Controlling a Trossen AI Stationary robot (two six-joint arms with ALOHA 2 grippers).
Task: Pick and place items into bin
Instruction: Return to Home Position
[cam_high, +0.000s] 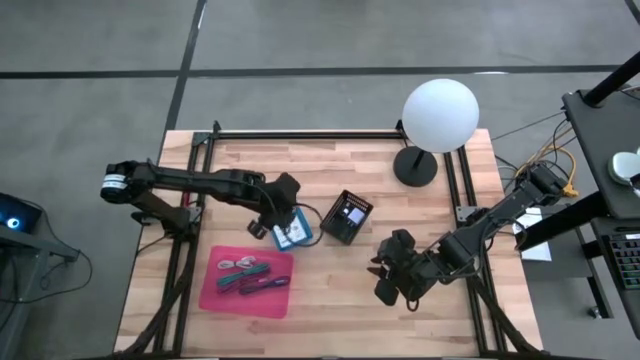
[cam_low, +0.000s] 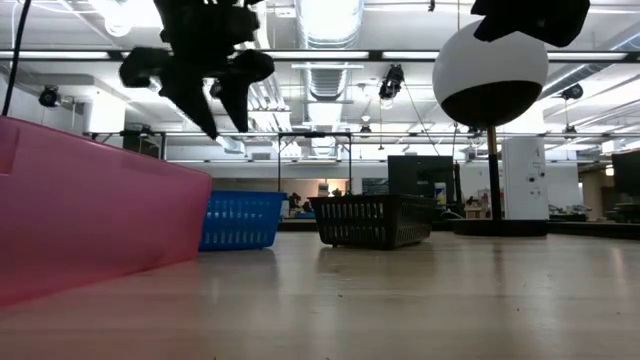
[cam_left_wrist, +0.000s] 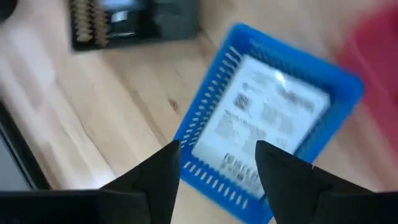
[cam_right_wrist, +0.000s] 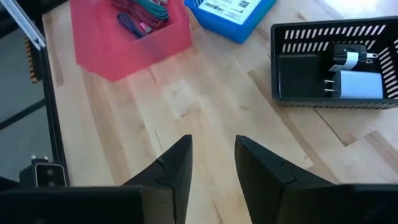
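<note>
The items, teal, green and purple pens or cords (cam_high: 246, 273) (cam_right_wrist: 140, 15), lie in a pink tray (cam_high: 212, 290) (cam_right_wrist: 106, 43). Next to it stands a blue basket (cam_high: 294, 234) (cam_left_wrist: 273, 112) with a white printed label on its floor. My left gripper (cam_high: 279, 206) (cam_left_wrist: 217, 167) (cam_low: 220, 105) hovers open above this basket, holding nothing. A black basket (cam_high: 347, 216) (cam_right_wrist: 336, 34) holds a white charger (cam_right_wrist: 360, 84) and dark pieces. My right gripper (cam_high: 386, 277) (cam_right_wrist: 213, 155) is open over bare wood, to the right of the pink tray and on the near side of the black basket.
A white globe lamp (cam_high: 438, 116) (cam_low: 490, 70) stands on a black base at the table's far right. Black metal rails (cam_high: 300, 133) frame the table top. Bare wood (cam_high: 330, 300) lies between the pink tray and my right gripper.
</note>
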